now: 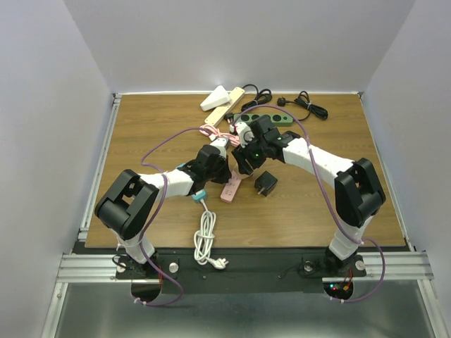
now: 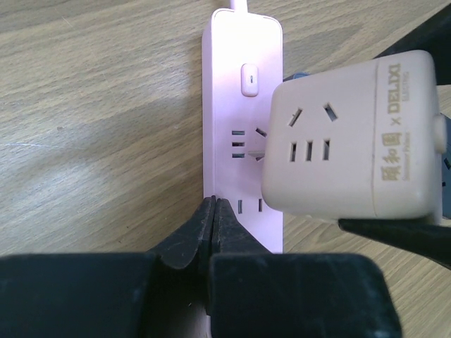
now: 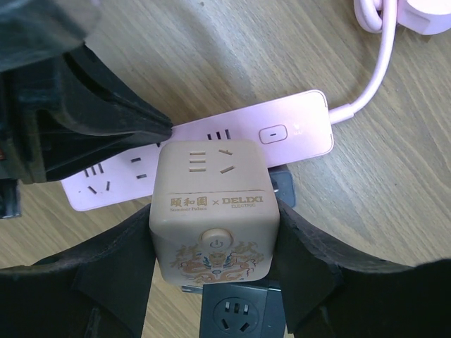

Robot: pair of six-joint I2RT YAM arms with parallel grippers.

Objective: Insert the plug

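Left wrist view: the desk (image 2: 91, 127) fills the left. At lower centre the left fingers (image 2: 184, 243) are pressed together, tips at the near edge of the pink power strip (image 2: 232, 91). Further right, the beige cube adapter (image 2: 352, 148) hangs over the strip's sockets, clamped between the right fingers (image 3: 310, 260). Contact with the strip is hidden.

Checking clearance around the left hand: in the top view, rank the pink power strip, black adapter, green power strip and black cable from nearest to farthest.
1. pink power strip, at the left hand tips
2. black adapter, to its right
3. green power strip, farther back
4. black cable, far right corner
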